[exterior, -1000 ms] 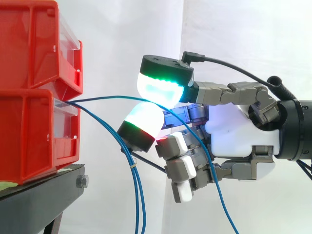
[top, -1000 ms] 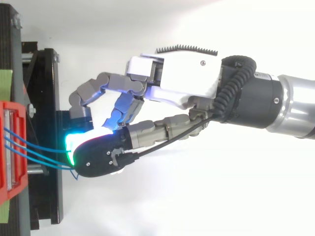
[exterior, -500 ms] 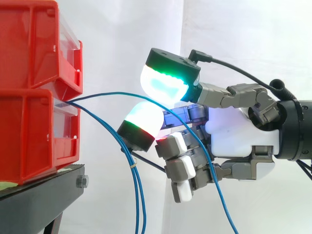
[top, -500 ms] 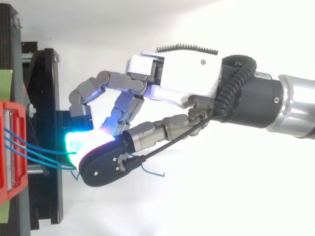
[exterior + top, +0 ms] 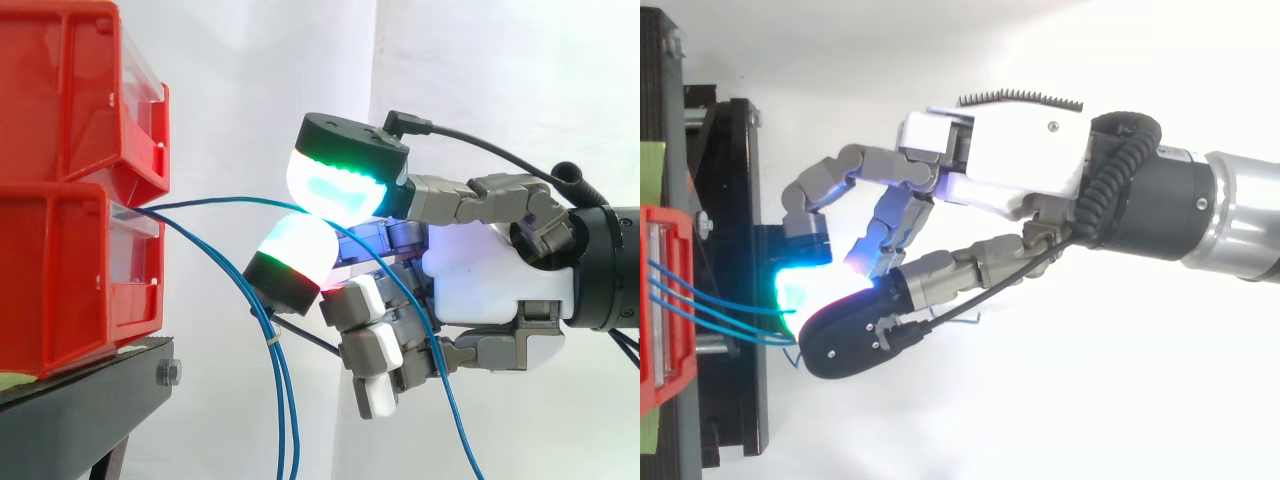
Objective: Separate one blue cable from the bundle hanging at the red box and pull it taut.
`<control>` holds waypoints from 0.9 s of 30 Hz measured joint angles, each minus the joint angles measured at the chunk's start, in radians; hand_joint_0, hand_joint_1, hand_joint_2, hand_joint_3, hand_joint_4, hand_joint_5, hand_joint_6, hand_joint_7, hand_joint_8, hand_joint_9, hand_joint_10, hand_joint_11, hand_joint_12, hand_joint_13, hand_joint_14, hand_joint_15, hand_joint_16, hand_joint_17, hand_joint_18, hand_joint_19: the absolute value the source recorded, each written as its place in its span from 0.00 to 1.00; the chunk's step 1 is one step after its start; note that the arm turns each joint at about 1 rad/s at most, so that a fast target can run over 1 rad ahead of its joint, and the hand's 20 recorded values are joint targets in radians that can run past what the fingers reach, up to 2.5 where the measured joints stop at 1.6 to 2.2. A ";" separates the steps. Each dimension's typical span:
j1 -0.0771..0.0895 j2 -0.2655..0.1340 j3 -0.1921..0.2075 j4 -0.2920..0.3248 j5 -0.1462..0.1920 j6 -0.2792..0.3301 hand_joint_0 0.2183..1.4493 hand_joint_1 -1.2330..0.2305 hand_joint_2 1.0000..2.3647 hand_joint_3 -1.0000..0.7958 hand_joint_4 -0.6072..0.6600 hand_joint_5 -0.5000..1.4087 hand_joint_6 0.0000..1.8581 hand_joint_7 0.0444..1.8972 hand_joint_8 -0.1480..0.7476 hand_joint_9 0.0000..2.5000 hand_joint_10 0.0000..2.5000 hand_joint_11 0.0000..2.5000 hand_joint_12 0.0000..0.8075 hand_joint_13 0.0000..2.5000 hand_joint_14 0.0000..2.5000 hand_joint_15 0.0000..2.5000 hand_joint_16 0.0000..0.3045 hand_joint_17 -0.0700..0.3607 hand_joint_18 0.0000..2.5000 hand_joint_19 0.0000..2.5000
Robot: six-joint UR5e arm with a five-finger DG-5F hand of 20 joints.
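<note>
1. Hand point(image 5: 490, 275): it reached in level from the right, fingers toward the boxes. The 2 glowing pads point(image 5: 335, 185) were pressed together, clamped on the blue cable point(image 5: 230, 199). The remaining fingers were curled below, out of the pinch. Judgement: the grip sat at the tips so that only 1 strand was taken and the others hung free.
2. Blue cable: it left the mouth of the lower red box point(image 5: 60, 270) and ran nearly level to the pads, bowing slightly upward. Its long axis lay box-to-hand, left to right in the side view. Past the pinch, the free tail dropped down through the curled fingers and out at the bottom edge. Judgement: the bow meant the cable was not taut; a pull away from the box, along that same axis, would straighten it.
3. Bundle point(image 5: 282, 400): the other blue strands fell away from the same box mouth, sloping down, then hanging almost vertical, just below the lower pad and apart from the pinched strand. In the top view, several strands point(image 5: 720, 305) fanned from the box toward the hand.
4. Boxes: the upper red box point(image 5: 60, 90) was stacked on the lower one, both carried on the black stand point(image 5: 80, 410).
5. White curtain point(image 5: 250, 60): it hung behind everything.
</note>
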 measured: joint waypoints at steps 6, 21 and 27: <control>0.000 0.000 0.000 0.000 0.000 0.000 0.37 0.29 0.01 0.42 0.52 0.16 0.48 0.60 0.56 0.45 0.01 0.40 0.52 0.45 0.01 0.30 0.15 0.40 0.40 0.25; 0.000 0.000 -0.001 -0.007 0.000 0.009 0.39 0.32 0.01 0.38 0.51 0.15 0.48 0.57 0.54 0.48 0.01 0.54 0.47 0.52 0.01 0.52 0.15 0.40 0.40 0.26; 0.001 0.000 -0.001 -0.007 0.000 0.011 0.39 0.32 0.01 0.38 0.52 0.15 0.48 0.57 0.50 0.52 0.04 0.68 0.44 0.55 0.00 0.70 0.15 0.41 0.41 0.30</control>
